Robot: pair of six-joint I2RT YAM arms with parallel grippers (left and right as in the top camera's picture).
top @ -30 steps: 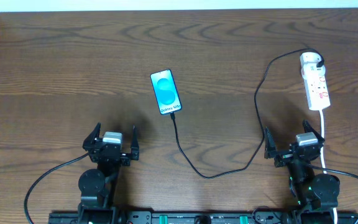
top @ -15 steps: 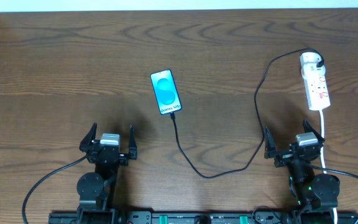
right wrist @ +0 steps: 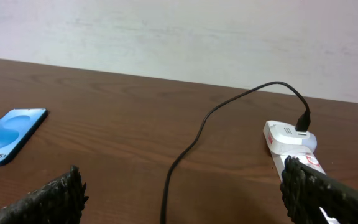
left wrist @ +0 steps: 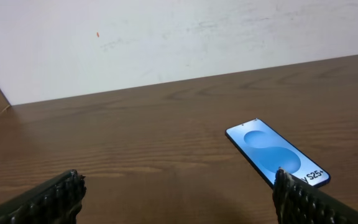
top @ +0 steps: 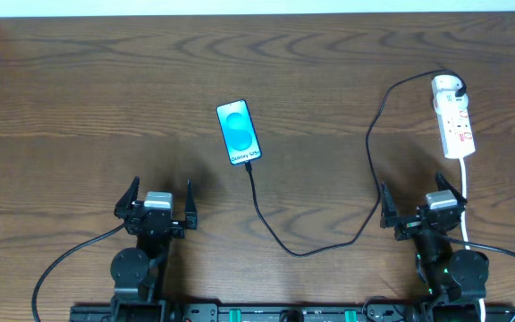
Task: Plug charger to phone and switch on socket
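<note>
The phone (top: 240,131) lies face up at mid-table with its blue screen lit; it also shows in the left wrist view (left wrist: 276,150) and the right wrist view (right wrist: 10,135). The thin black charger cable (top: 311,249) runs from the phone's near end in a loop to the adapter (top: 451,85) plugged in the white socket strip (top: 454,119). Cable (right wrist: 194,140) and strip (right wrist: 289,138) show in the right wrist view. My left gripper (top: 159,207) is open and empty near the front edge. My right gripper (top: 423,208) is open and empty, just in front of the strip.
The strip's white lead (top: 466,192) runs down past my right gripper. A white wall (left wrist: 166,37) stands behind the table's far edge. The arms' thicker black cables (top: 70,259) lie at the front.
My left gripper has drawn back slightly toward the front left. The phone, cable, strip and right arm have not moved.
</note>
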